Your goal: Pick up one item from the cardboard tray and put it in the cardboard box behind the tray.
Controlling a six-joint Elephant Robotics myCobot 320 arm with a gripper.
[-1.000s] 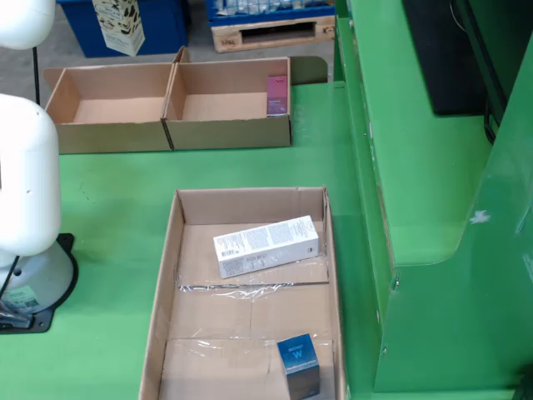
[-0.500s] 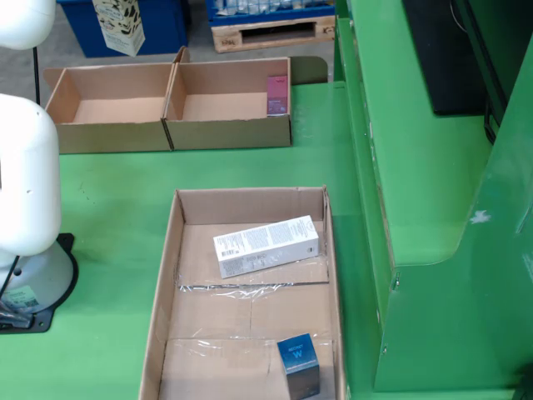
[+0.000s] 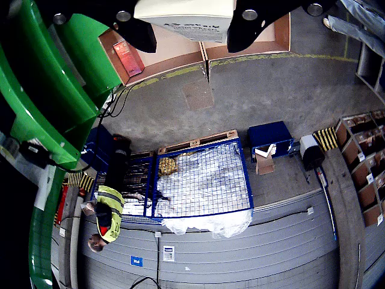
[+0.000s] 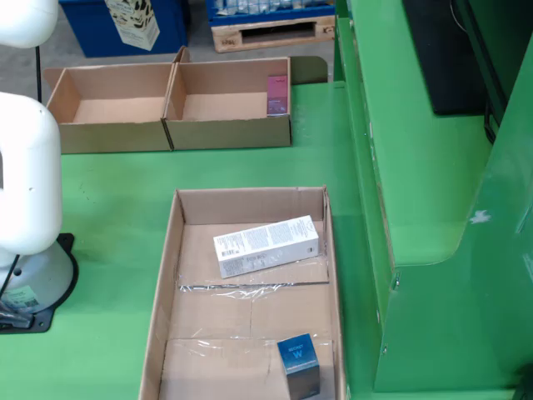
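My gripper [image 3: 183, 27] is at the top of the view that rides on me. My 2 black fingers [image 3: 138, 30] stand on each side of a white carton [image 3: 186, 15]. The carton sits between them, and they seem to be gripping it, but I cannot see the spots where they touch it.

Past my fingers I see 2 brown boxes side by side. The one on the left in this view has a pink packet [image 3: 128, 57] in it. Further off there is a gray floor, a wooden pallet [image 3: 195, 142], a blue wire cage [image 3: 201, 180] with plastic wrap in it, and a person in a yellow vest [image 3: 107, 217]. This view looks tipped over.

In the view that stands still, my white arm [image 4: 29, 167] is at the left edge on its base. My gripper does not show there.

The cardboard tray [image 4: 166, 283] lies on the green table [image 4: 108, 208] near the bottom. In it is a long white box [image 4: 266, 245], lying flat and a bit tilted. A small blue box [image 4: 299, 365] stands at the near edge of the tray, by its right wall.

Behind the tray are the 2 open boxes, touching each other. The left cardboard box [image 4: 108, 108] looks bare inside. The right cardboard box [image 4: 229, 104] has the pink packet [image 4: 277, 94] leaning on its right wall.
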